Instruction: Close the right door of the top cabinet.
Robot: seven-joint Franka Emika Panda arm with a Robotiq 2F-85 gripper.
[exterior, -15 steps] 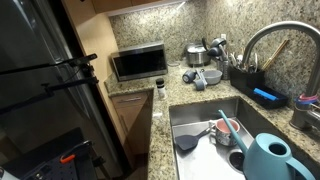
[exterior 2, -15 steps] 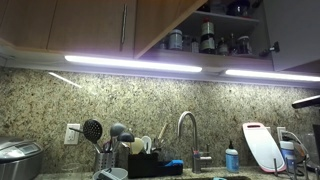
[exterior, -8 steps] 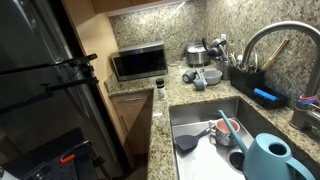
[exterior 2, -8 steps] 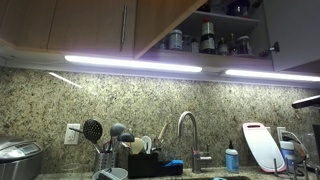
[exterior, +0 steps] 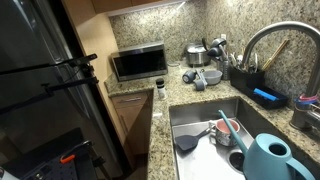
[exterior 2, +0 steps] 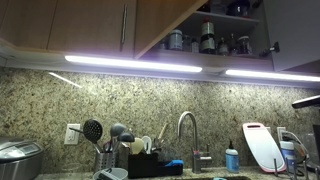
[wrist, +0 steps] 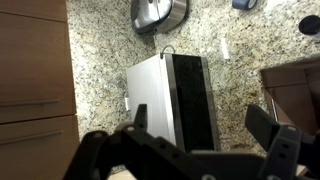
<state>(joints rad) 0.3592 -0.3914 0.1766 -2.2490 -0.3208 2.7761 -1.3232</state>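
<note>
Right door [exterior 2: 162, 20]: light grey, plain-fronted, swung open, angled outward from top cabinet [exterior 2: 232, 55], interior exposed.

Counts for you, across both exterior views combined: one microwave [exterior: 138, 62], one rice cooker [exterior: 196, 55], one sink [exterior: 195, 113], one faucet [exterior: 285, 27], one watering can [exterior: 268, 158]; two light strips [exterior 2: 130, 63], one cutting board [exterior 2: 262, 147], one open cabinet door [exterior 2: 160, 20].

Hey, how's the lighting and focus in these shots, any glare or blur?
In an exterior view, the light strips blow out to white; in an exterior view, the near faucet looks soft; in the wrist view, the hand is a dark blur, the microwave sharper.
</note>
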